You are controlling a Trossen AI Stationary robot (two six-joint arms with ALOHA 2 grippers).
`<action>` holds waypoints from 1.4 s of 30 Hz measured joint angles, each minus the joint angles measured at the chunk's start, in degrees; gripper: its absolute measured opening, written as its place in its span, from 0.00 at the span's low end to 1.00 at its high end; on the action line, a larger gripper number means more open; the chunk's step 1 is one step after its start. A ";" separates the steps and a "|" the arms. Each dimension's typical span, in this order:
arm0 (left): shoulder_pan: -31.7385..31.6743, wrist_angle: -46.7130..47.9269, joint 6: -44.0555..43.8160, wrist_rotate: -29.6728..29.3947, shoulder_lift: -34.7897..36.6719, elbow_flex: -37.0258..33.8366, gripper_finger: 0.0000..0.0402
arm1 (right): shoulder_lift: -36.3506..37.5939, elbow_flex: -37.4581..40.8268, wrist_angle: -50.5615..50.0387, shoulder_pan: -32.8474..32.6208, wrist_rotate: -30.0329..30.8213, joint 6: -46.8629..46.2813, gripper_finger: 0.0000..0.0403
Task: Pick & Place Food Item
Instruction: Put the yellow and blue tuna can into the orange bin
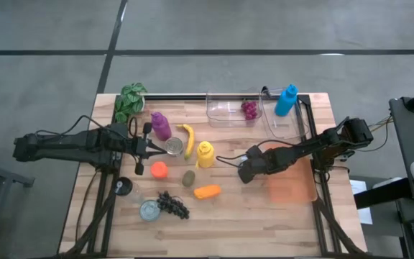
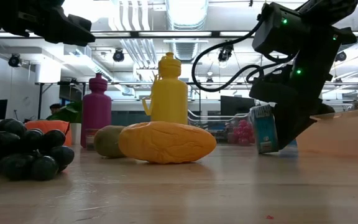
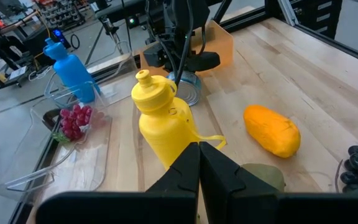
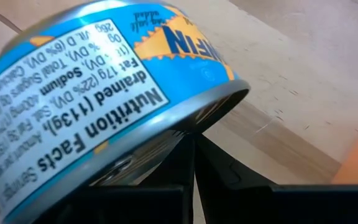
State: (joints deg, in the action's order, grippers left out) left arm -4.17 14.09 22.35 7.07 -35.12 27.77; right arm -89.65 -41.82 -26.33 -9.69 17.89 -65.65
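Currently, right tool (image 1: 249,171) closed, tuna can (image 4: 98,99) pressed against its shut fingertips, not gripped between them. Left tool (image 1: 144,147) closed, idle left of yellow bottle (image 1: 205,154). Risk judged: can tipped, rolled across desk (image 1: 264,216).

Orange oblong food item (image 2: 166,142) lying mid-table, green kiwi (image 2: 109,140) close behind it, yellow bottle (image 2: 168,91) and magenta bottle (image 2: 97,109) upright beyond, dark grapes (image 2: 18,147) nearest, dark arm (image 2: 300,68) against blue-labelled can (image 2: 264,128).
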 joint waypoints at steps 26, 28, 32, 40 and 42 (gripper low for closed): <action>-0.01 0.02 0.17 0.00 0.01 0.00 0.03 | 0.00 0.87 -0.31 -0.04 -2.78 -1.49 0.02; -0.01 0.02 0.16 -0.02 0.01 0.00 0.03 | 0.00 0.87 -0.31 -0.02 -2.78 -1.49 0.02; 0.00 0.02 0.15 -0.02 -0.01 0.00 0.03 | 0.05 0.90 -0.32 0.00 -2.82 -1.46 0.02; 0.01 0.02 0.13 -0.01 0.01 0.00 0.03 | 0.33 0.94 -0.46 0.00 -2.97 -1.46 0.02; -0.01 0.02 0.13 -0.01 0.00 0.00 0.03 | 0.33 0.94 -0.46 -0.04 -2.97 -1.44 0.02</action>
State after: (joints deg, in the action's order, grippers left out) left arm -4.19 14.11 22.48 7.06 -35.13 27.77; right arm -89.32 -40.88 -26.79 -9.73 14.92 -67.09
